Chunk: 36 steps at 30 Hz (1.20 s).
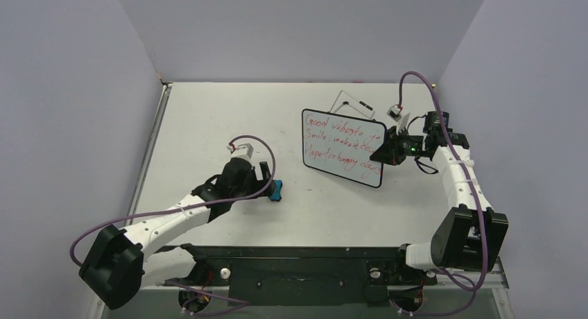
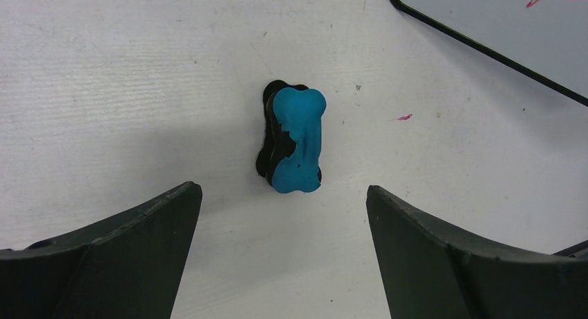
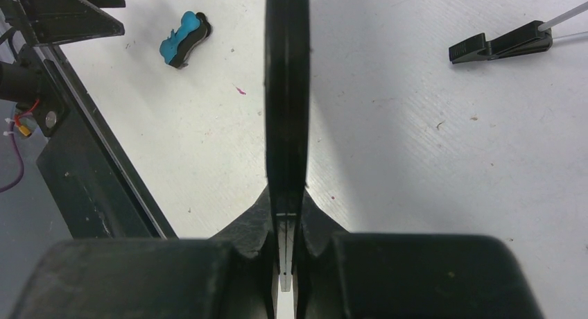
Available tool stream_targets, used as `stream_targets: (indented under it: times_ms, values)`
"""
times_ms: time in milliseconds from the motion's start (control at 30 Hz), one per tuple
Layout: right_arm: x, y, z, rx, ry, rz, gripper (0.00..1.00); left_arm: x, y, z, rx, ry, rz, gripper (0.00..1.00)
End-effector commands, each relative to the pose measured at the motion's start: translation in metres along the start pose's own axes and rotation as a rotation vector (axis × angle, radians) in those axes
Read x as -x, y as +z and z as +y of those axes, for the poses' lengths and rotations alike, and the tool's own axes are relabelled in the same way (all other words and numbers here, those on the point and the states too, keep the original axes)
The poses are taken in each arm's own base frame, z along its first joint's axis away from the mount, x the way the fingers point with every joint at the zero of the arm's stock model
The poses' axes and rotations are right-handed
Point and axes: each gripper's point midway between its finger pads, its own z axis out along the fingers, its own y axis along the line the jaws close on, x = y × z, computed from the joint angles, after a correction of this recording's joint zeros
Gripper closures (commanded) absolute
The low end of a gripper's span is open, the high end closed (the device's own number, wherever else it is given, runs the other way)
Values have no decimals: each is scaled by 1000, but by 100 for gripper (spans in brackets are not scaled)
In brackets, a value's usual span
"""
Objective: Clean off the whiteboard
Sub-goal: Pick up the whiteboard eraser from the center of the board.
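The whiteboard [image 1: 343,147] carries three lines of red handwriting and is held up off the table, tilted. My right gripper [image 1: 387,152] is shut on its right edge. In the right wrist view the board's black rim [image 3: 287,90] shows edge-on, pinched in the right gripper [image 3: 286,194]. A blue bone-shaped eraser [image 1: 276,191] lies on the table left of the board. My left gripper [image 1: 267,182] is just short of it. In the left wrist view the eraser [image 2: 297,139] lies beyond the open left gripper [image 2: 284,191], touching neither finger. A whiteboard corner [image 2: 513,21] shows at top right.
A thin wire easel stand [image 1: 353,104] lies on the table behind the board, and its black clip [image 3: 499,41] shows in the right wrist view. The black mounting rail [image 1: 298,263] runs along the near edge. Grey walls enclose the table on three sides.
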Motion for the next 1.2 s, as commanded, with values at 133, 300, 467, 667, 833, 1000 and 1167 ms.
stream_targets:
  times_ms: [133, 300, 467, 667, 833, 1000, 1167]
  values:
    - [5, -7, -6, -64, -112, 12, 100, 7, 12, -15, 180, 163, 27, 12]
    - [4, -6, -5, -55, -109, 17, 100, 1, 36, -13, 279, 202, 78, 17]
    - [4, -7, -5, -55, -114, 17, 100, -20, 59, -16, 294, 226, 181, 31]
    - [2, -7, -5, -48, -112, 22, 100, -31, 67, -22, 319, 263, 223, 48]
    - [2, -6, -5, -45, -109, 24, 100, -30, 67, -19, 375, 294, 219, 48]
    - [2, -6, -5, -44, -112, 25, 100, -22, 65, -20, 396, 310, 195, 48]
    - [1, -6, -4, -40, -110, 28, 100, -20, 69, -21, 406, 315, 189, 50]
